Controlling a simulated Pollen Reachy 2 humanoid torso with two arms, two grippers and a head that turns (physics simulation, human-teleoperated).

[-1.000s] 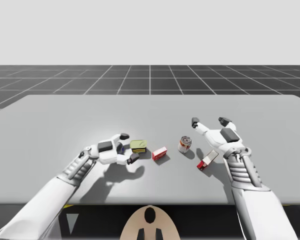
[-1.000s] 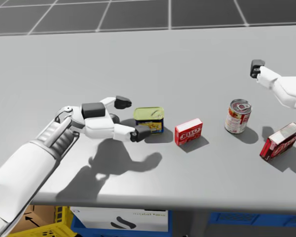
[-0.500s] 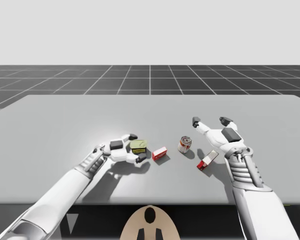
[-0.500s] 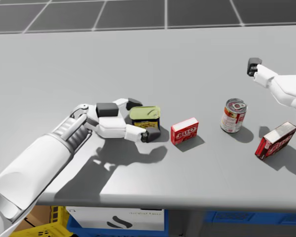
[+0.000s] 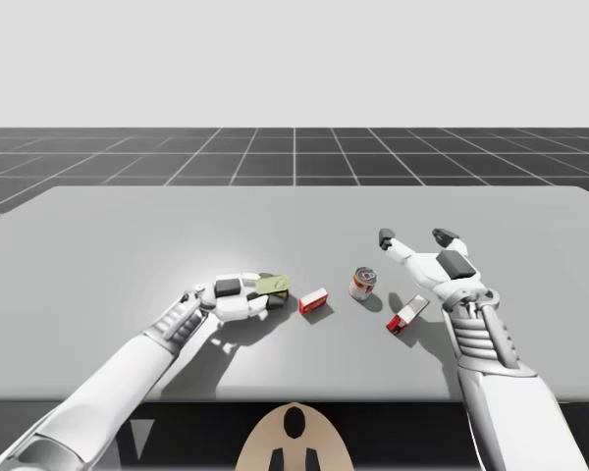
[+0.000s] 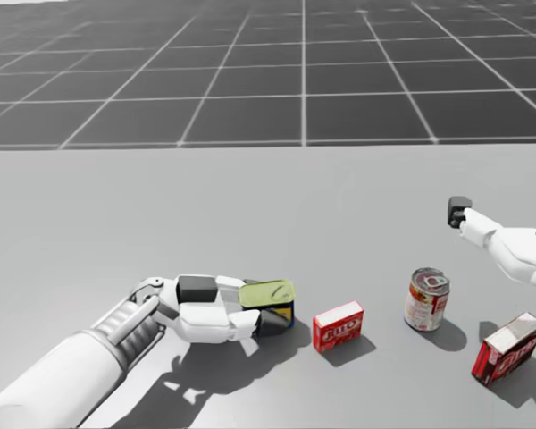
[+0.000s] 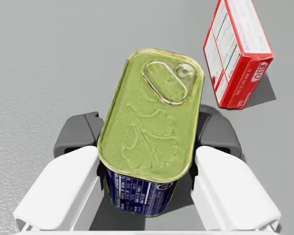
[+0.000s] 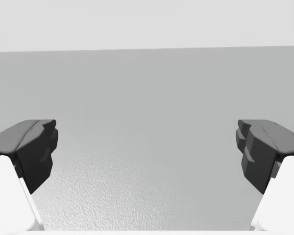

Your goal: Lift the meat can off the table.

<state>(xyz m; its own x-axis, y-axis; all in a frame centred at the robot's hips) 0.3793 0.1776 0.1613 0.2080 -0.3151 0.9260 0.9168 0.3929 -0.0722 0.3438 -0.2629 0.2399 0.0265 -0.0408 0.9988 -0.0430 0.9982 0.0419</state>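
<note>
The meat can (image 7: 154, 122) is a rounded rectangular tin with a yellow-green pull-tab lid and dark blue sides. It sits left of the table's middle (image 5: 273, 285) (image 6: 266, 292). My left gripper (image 7: 149, 134) is shut on it, one dark pad pressed against each long side. From above, my left gripper (image 5: 272, 293) (image 6: 261, 306) comes at the can from the left, and the lid looks slightly tilted. My right gripper (image 5: 413, 236) (image 6: 504, 208) (image 8: 147, 147) stands open over bare table at the right, holding nothing.
A small red box (image 5: 313, 300) (image 6: 339, 325) (image 7: 237, 54) stands just right of the meat can. Further right are a red-and-white round can (image 5: 362, 283) (image 6: 426, 299) and a second red box (image 5: 407, 314) (image 6: 508, 347) beside my right wrist.
My left gripper slid forward around the meat can and shut on its sides. My head has turned upward, so more of the far floor shows. The right arm has hardly moved.
</note>
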